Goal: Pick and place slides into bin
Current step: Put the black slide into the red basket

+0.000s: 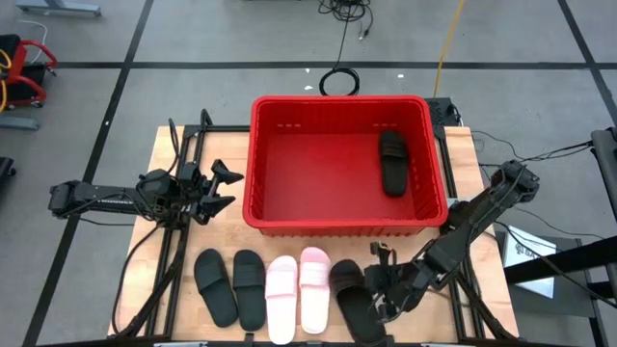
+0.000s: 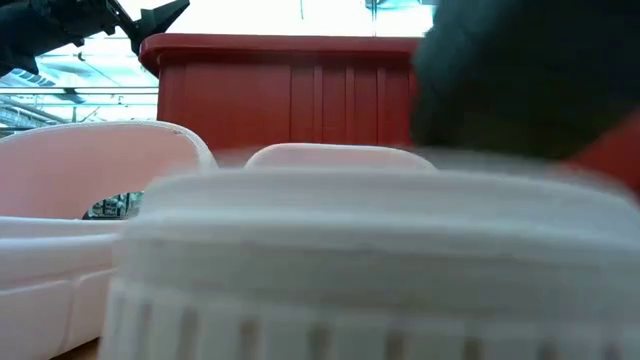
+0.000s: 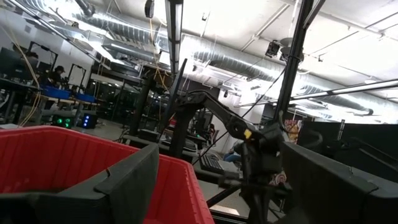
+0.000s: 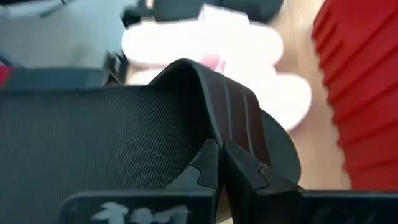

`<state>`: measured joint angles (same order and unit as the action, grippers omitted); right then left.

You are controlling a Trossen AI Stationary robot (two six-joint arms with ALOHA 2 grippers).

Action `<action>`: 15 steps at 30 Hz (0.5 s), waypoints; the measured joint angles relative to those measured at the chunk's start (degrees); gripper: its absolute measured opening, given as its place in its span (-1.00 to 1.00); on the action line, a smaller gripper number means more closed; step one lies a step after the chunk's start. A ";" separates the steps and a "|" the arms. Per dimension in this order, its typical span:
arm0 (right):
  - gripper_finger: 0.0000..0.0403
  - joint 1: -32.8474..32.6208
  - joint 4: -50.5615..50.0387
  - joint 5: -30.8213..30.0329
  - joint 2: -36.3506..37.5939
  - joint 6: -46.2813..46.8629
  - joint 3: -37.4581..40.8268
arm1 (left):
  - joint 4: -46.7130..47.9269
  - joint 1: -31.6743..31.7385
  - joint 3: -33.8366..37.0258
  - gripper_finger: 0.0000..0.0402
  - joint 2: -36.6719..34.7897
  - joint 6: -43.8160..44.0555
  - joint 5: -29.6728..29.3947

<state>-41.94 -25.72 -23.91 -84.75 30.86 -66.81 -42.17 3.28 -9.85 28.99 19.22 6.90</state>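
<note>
The red bin (image 1: 253, 164) stands mid-table with one black slide (image 1: 392, 162) lying flat inside at its right. Along the near edge lie two black slides (image 1: 214, 285) (image 1: 250, 287) and two pale pink slides (image 1: 281, 299) (image 1: 314, 287). Right of them is another black slide (image 1: 353, 301), with my right gripper (image 1: 384, 289) shut on it. In the low view this slide is a dark blur (image 2: 520, 70) above the pink slides (image 2: 100, 170). My left gripper (image 1: 229, 188) hangs open beside the bin's left wall, touching nothing. My right gripper pinches the black slide's strap (image 4: 214, 134) between its two fingers (image 4: 249, 171), at the strap's edge. The fingers come slanting down from the table's right side. The strap arches up ahead of the fingers and the ribbed footbed (image 4: 93, 137) stretches beside them; the slide looks raised off the table.
The bin's near wall (image 1: 337, 224) stands close behind the row of slides. The pink slides (image 4: 205, 43) lie just beyond the held one. Black frame rails (image 1: 178, 251) run along both table sides. Cables and a trolley lie on the floor beyond the table.
</note>
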 joint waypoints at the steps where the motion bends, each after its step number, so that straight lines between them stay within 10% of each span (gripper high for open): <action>1: -1.00 0.21 0.37 -0.06 0.63 -0.98 0.00 | 0.02 0.00 0.00 0.69 0.00 0.00 -0.01; 15: -1.00 4.70 2.24 -0.04 9.03 -13.13 0.00 | 0.09 0.01 0.00 0.69 -0.02 0.00 -0.92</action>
<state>-37.24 -23.48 -23.95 -75.72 17.73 -66.81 -42.09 3.29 -9.85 28.98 19.22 5.98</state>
